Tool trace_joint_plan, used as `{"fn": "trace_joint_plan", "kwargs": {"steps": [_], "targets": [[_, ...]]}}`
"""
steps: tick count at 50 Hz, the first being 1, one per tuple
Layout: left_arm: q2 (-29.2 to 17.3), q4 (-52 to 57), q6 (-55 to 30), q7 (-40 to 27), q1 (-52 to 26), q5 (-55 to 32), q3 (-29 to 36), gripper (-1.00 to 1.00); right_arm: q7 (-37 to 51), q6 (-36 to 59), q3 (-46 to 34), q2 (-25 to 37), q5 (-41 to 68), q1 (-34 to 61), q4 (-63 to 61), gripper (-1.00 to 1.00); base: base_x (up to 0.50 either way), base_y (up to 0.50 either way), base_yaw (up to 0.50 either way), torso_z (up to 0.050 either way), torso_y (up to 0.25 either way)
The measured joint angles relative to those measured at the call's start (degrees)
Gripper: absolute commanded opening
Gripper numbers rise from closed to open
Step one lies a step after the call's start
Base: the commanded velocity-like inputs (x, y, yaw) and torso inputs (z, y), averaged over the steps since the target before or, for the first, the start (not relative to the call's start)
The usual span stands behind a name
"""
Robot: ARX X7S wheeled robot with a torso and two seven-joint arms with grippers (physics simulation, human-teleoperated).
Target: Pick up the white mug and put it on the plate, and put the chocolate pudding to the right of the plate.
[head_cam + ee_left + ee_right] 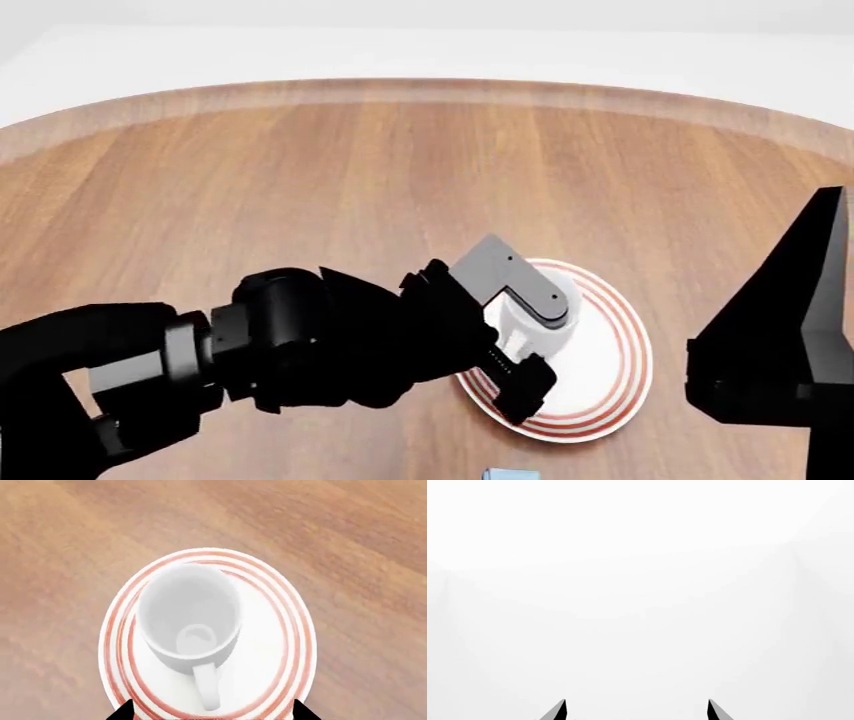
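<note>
Wood-grain bench (334,170) fills your view. Your left hand (210,715) hovers spread above the white mug (190,617), which stands upright on the plate (283,625), released. Your right hand (637,711), also spread, faces blank white, idle for the pudding.

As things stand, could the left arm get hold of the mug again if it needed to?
Probably yes. The left gripper hangs right above the mug, fingers spread to either side of the handle, nothing between. The mug stands upright on the plate, so a straight drop should reach it.
</note>
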Motion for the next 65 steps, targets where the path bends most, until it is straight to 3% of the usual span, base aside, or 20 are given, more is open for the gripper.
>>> {"fn": "trace_joint_plan", "kwargs": {"steps": [15,33,65], "targets": [[-6.9,13.3,0.1,-6.0,-2.2,-1.4,-2.5,1.0,0.2,0.1,-0.4,0.2,0.0,0.0,-0.3,1.0,0.0,0.0,0.0,0.0,0.0],[-19.5,25.9,3.5,-10.1,-3.6,-2.1,-7.8,1.0,0.4,0.2,-0.9,0.4,-0.2,0.2,-0.4,1.0,0.0,0.0,0.0,0.0,0.0],[-40.1,38.5,17.4,-13.2,3.6,5.3,-15.1,1.0,0.7,0.8,-2.4,0.8,-0.9,0.4,-0.9,1.0,0.0,0.0,0.0,0.0,0.0]]}}
